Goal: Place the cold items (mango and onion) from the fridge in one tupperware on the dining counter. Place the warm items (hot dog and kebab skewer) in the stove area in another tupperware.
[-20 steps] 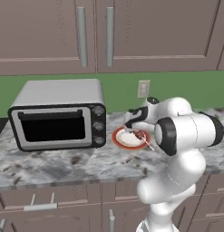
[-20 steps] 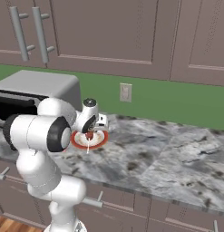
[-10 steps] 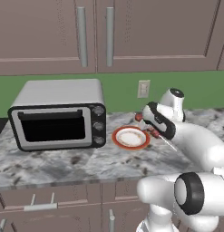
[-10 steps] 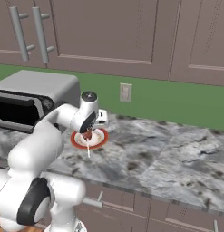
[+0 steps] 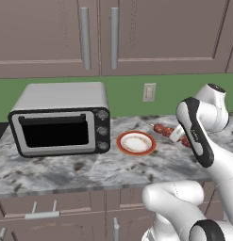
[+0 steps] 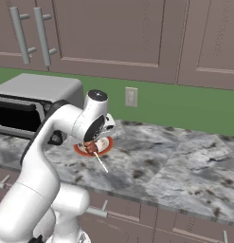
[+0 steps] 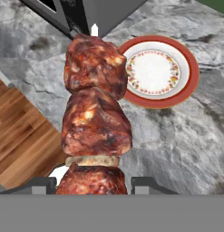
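Surface (image 5: pixel 80 172): grey marbled worktop under wall cabinets (image 5: pixel 137 35), green backsplash with a socket (image 5: pixel 149 92) behind.

Toaster oven (image 5: pixel 61 120): at the left end of the surface, door shut, dark glass facing out.

Arm: reaches over the right part of the surface in the left base view, with its wrist raised above the worktop.

Plate (image 7: pixel 158 71): red-rimmed, white centre, bare, lying flat on the surface just beside the toaster oven's right side, nearer the back edge than the front.

Kebab skewer (image 7: pixel 95 120): held clear of the surface. In the hand view the meat chunks run up from between the fingertips, the skewer tip pointing toward the toaster oven. In the left base view it sits to the right of the plate and above the worktop.

Pincer (image 7: pixel 92 185): partly closed, fingers either side of the lowest meat chunk; grip looks firm, though the contact itself is hidden behind the meat.

Step in hand, as I judge it: warm item picked up from the plate, carry phase. No tupperware in any view, so the receiving box probably lies elsewhere.

Next move calls for: keeping the skewer level, swinging or driving toward the warm-items tupperware, lowering it inside before the pincer opens. Hot dog not seen here.
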